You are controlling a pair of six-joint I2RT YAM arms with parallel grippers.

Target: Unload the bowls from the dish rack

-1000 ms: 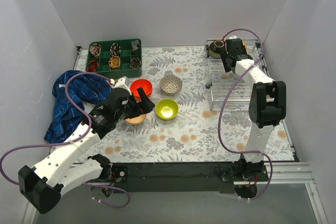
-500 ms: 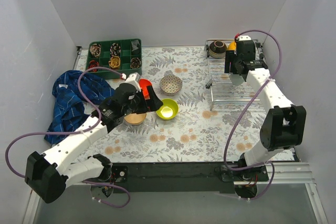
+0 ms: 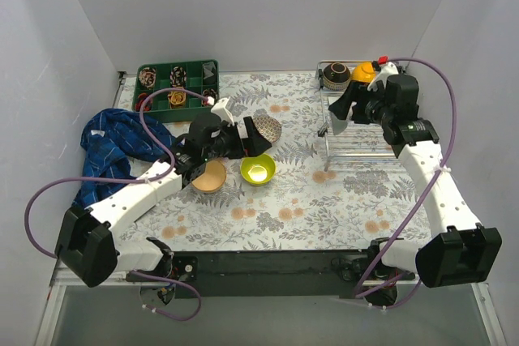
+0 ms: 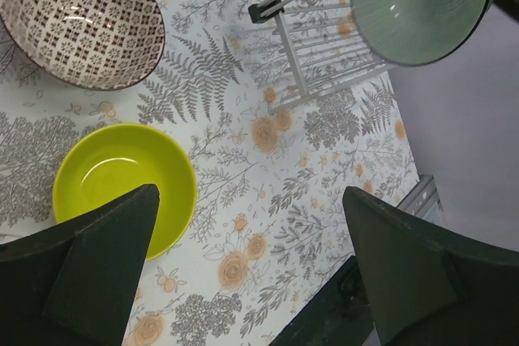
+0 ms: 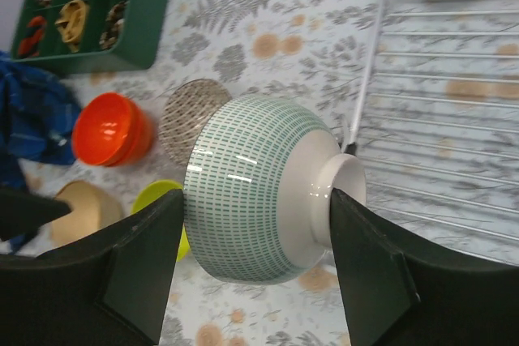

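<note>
The pale mint bowl (image 5: 259,192) hangs over the 9 o'clock edge of the dish rack (image 3: 369,145).
The right fingers (image 5: 369,281) clamp it, tipped on its side. A dark brown bowl (image 3: 336,76) and a yellow-orange bowl (image 3: 364,71) sit at the rack's 12 o'clock end. The left fingers (image 4: 97,257) gape wide and empty above the lime green bowl (image 4: 122,188) on the counter (image 4: 243,200).

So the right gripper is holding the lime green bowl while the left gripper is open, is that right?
Not quite: the right gripper holds the pale mint bowl, as the right wrist view shows; the lime green bowl sits on the table. The left gripper is indeed open.
</note>
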